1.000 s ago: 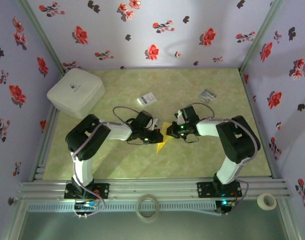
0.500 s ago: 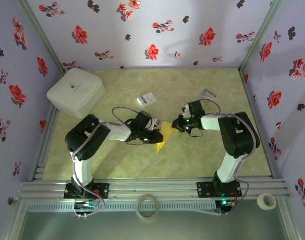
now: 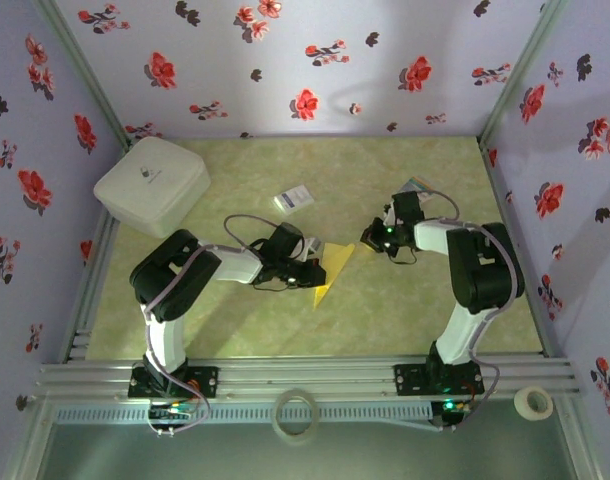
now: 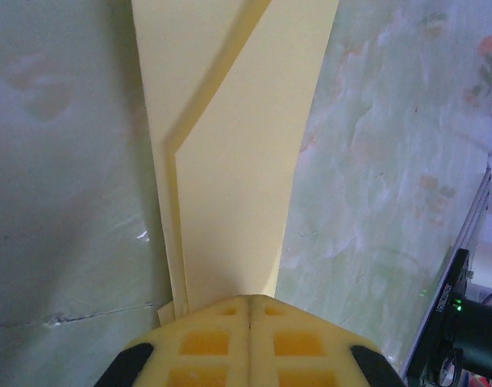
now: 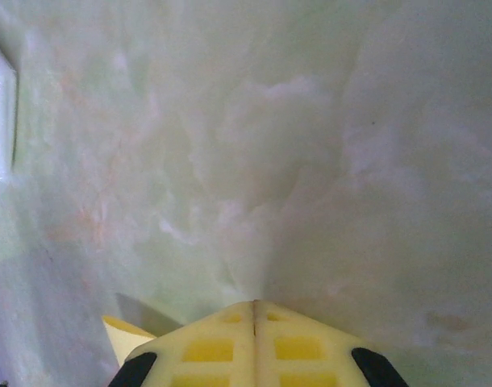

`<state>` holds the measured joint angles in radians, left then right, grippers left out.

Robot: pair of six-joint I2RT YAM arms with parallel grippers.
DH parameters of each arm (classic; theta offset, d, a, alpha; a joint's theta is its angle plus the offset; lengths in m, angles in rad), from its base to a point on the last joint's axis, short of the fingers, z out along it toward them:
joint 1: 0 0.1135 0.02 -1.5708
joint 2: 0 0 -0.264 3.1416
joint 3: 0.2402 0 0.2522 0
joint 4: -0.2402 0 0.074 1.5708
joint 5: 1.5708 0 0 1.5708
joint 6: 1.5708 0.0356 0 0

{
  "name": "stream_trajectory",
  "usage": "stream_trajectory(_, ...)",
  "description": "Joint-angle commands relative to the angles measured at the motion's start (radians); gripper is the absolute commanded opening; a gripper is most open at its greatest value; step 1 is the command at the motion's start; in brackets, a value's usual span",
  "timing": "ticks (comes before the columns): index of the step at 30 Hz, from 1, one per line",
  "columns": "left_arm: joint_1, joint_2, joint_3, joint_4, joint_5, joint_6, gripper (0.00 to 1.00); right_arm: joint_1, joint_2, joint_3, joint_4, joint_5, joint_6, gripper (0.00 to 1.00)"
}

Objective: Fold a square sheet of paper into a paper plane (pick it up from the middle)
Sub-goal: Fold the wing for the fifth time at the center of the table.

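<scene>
Paper plane (image 4: 238,161): clamped in the closed left end effector (image 4: 252,300), low at desk (image 3: 285,330) middle.
Handling: judged light, flimsy, easily crumpled; best pinched across stacked centre layers, seemingly as held.
Right end effector (image 5: 254,305): closed, empty, apart beyond.

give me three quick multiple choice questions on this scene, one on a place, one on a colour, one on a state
1. Where is the white box? A. far left corner of the table B. near right corner C. between the two arms
2. What colour is the paper plane? A. blue B. yellow C. red
3. How is the left tool? A. wide open above the plane B. shut on the plane C. shut on nothing

Answers: 1 A, the top view shows it by the far left wall corner; 2 B, it is pale yellow in the top and left wrist views; 3 B, it is closed with the paper's end pinched in it.
</scene>
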<state>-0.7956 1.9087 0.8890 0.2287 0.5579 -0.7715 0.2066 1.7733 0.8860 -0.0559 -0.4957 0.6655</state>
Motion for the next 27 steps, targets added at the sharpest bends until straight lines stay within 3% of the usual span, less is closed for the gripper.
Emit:
stream_trajectory(1,-0.005,0.05,-0.068,-0.244,-0.063,0.006,0.0,0.004,-0.106,-0.003,-0.02,0.008,0.014,0.08)
stream_trajectory(5,-0.005,0.035,-0.071,-0.23,-0.069,-0.007,0.0,0.06,-0.14,-0.013,0.022,-0.106,0.022,0.08)
stream_trajectory(14,-0.005,0.033,-0.074,-0.217,-0.072,-0.012,0.0,0.198,-0.042,-0.007,0.012,-0.127,0.003,0.06)
stream_trajectory(27,-0.005,0.042,-0.078,-0.205,-0.068,-0.016,0.0,0.044,0.059,0.024,0.03,-0.055,0.009,0.06)
